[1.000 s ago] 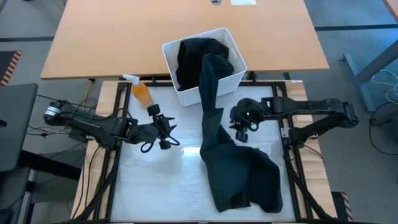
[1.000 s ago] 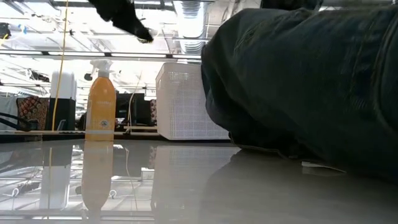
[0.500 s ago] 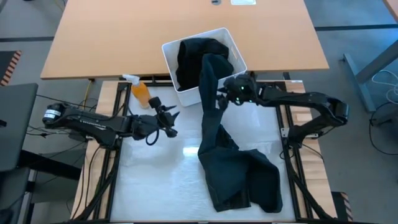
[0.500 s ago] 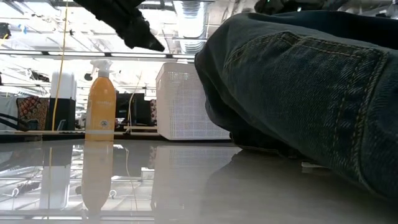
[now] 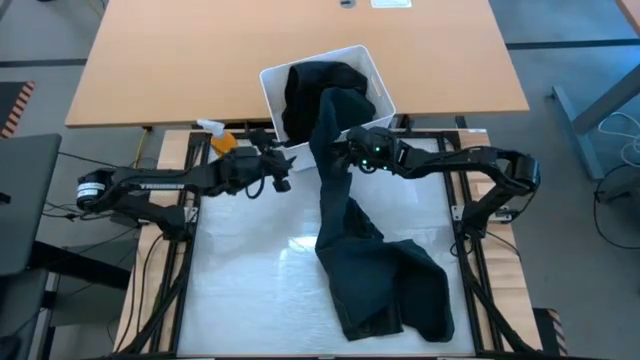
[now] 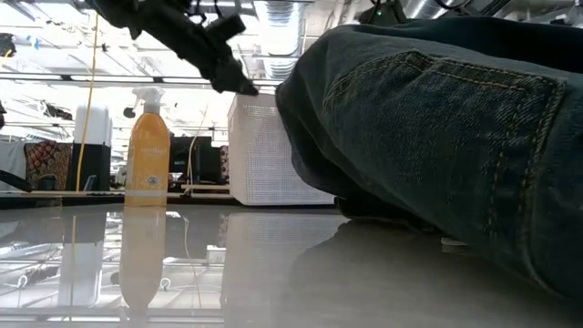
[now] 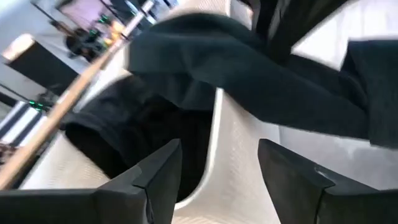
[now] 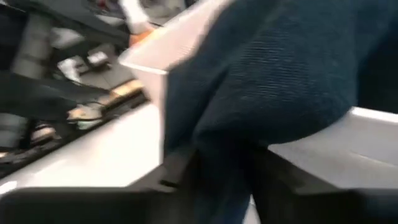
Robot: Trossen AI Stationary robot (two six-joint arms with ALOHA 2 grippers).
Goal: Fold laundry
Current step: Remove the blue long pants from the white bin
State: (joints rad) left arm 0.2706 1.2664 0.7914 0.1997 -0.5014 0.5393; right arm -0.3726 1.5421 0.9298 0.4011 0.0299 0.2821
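Dark navy trousers (image 5: 385,285) lie crumpled on the near right of the surface, one leg stretched up and away over the front rim of the bin at the far edge. More black clothing (image 5: 318,88) sits bunched inside that bin. Seen low, the trousers show denim seams and pale stitching.

Bright overhead light; glossy table (image 6: 182,264) glare; wrist views blurred.

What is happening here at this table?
One of two robot arms is pulling laundry from a white bin. Dark trousers trail from the bin over its rim onto the table. The right pincer closes on the trousers beside the bin. The left pincer is open at the bin's front rim, holding nothing.
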